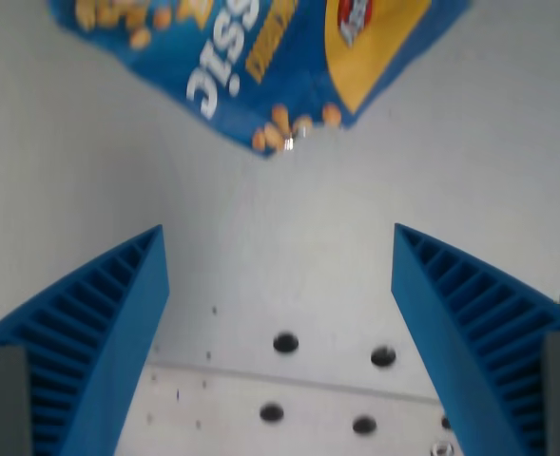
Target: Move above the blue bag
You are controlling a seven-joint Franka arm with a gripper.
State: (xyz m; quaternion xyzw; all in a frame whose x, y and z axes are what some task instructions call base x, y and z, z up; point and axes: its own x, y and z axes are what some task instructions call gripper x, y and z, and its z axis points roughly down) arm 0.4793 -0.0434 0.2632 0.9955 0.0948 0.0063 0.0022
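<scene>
The white table point(280, 256) is filling most of the wrist view. The blue bag point(260, 57) is lying at twelve o'clock, not yet under the gripper point(278, 261), whose fingers point(108, 313) are standing spread, empty; centring seems left.

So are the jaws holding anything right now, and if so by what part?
Nothing is held. The gripper is open, only bare table between its jaws; the blue bag lies apart, at the wrist view's top.
</scene>
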